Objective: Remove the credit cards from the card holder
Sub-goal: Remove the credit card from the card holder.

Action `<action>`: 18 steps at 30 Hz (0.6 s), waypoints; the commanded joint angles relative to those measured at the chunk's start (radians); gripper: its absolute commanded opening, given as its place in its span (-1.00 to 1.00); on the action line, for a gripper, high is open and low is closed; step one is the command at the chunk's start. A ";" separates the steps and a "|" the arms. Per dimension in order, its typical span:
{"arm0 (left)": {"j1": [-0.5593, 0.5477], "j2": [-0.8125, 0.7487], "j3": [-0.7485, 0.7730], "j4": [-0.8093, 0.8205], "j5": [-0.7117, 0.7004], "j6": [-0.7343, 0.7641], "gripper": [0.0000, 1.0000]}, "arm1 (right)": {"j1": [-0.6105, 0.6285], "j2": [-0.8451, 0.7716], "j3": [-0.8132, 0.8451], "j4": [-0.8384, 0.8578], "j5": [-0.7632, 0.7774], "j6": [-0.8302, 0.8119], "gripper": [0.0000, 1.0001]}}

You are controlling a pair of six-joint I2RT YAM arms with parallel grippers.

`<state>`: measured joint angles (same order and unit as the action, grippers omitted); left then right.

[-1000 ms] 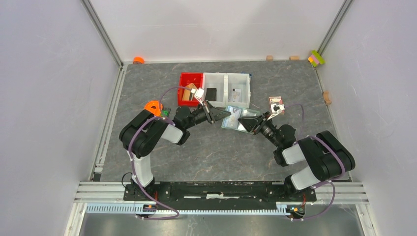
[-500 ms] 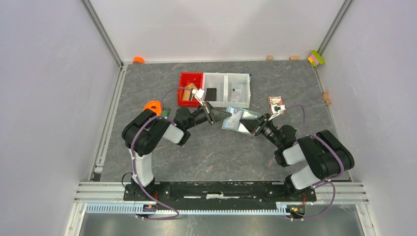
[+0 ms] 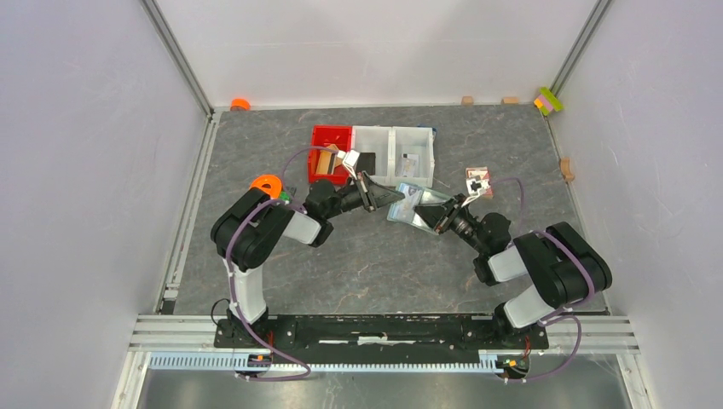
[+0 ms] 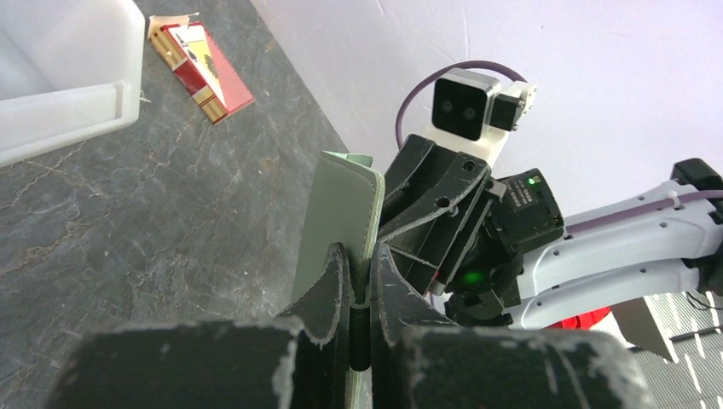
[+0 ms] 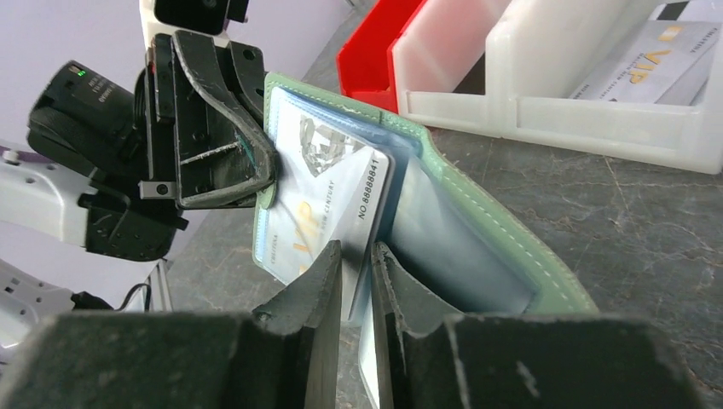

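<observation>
Right gripper [image 5: 356,249]: I am closing on the blue-white credit card [image 5: 332,187] at its 6 o'clock edge. Left gripper [image 4: 360,256]: I am clamping the card holder [image 5: 499,251] by its 10 o'clock flap. Pulling straight toward 6 o'clock, untwisted, looks best.

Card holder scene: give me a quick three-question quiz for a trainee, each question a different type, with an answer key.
1. True or false: the left gripper is clamped shut on the card holder's green cover.
2. Which thing is the right gripper closing on? A) the red bin's wall; B) a pale credit card standing in the holder; C) the pink packet.
3. Fill in: a card marked VIP lies in the ___ bin.
Key: 1 true; 2 B; 3 white.
</observation>
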<state>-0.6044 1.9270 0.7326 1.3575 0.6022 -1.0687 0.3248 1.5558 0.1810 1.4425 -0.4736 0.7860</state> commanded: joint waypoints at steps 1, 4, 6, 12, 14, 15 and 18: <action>-0.041 -0.042 0.050 -0.171 0.001 0.084 -0.95 | 0.024 -0.006 0.039 0.045 -0.028 -0.038 -0.53; -0.041 -0.039 0.059 -0.232 -0.013 0.102 -0.95 | 0.023 -0.013 0.035 0.059 -0.033 -0.036 -0.49; -0.042 -0.029 0.063 -0.233 -0.012 0.098 -0.93 | 0.023 -0.014 0.033 0.077 -0.043 -0.029 -0.55; -0.041 0.015 0.086 -0.194 0.026 0.049 -0.60 | 0.023 0.010 0.033 0.147 -0.072 0.002 -0.99; -0.041 0.025 0.094 -0.194 0.037 0.042 -0.51 | 0.023 0.010 0.030 0.148 -0.065 0.002 -1.00; -0.041 0.029 0.099 -0.202 0.043 0.041 -0.49 | 0.021 0.010 0.030 0.142 -0.062 0.001 -1.00; -0.041 0.029 0.107 -0.242 0.047 0.062 -0.50 | 0.014 0.007 0.026 0.116 -0.048 -0.001 -1.00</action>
<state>-0.6178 1.9343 0.8082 1.1667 0.5903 -1.0260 0.3298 1.5719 0.1822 1.4326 -0.4778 0.7731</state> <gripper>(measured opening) 0.253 0.004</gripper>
